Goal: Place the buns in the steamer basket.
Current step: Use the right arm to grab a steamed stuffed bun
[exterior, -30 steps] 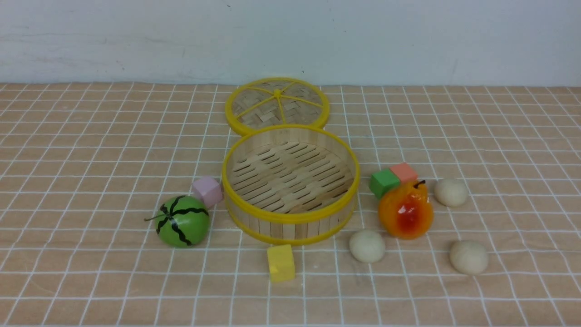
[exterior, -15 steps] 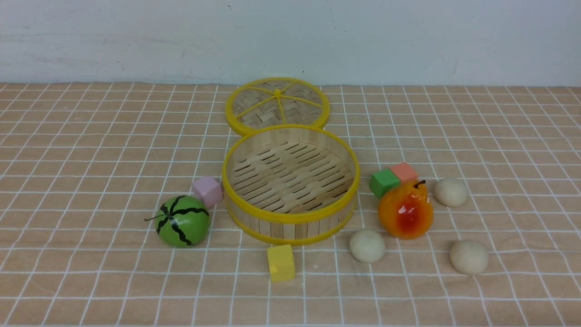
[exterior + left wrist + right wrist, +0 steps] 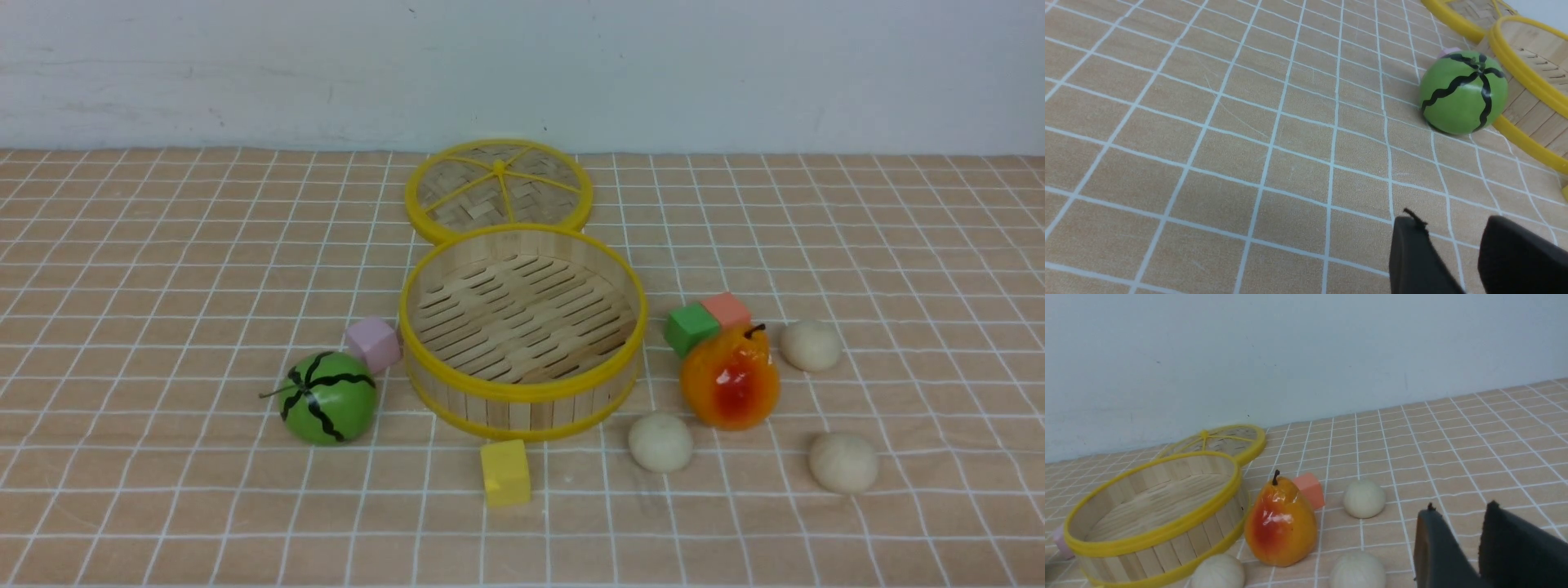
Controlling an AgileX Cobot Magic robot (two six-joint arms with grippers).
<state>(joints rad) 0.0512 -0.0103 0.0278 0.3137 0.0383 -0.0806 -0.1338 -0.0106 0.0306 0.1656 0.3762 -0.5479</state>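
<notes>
Right claw (image 3: 1461, 508) close to the lens, dark fingers a little apart, nothing between them. Beyond, on the checked bench (image 3: 1453, 449): a far bun (image 3: 1364, 498) near an orange-pink block (image 3: 1310, 490); a near bun (image 3: 1357, 570) and a third bun (image 3: 1218, 572) either side of a glossy pear (image 3: 1280, 526), the third just beside the steamer basket (image 3: 1167, 555). Woven lid (image 3: 1216, 443) flat behind the basket.
</notes>
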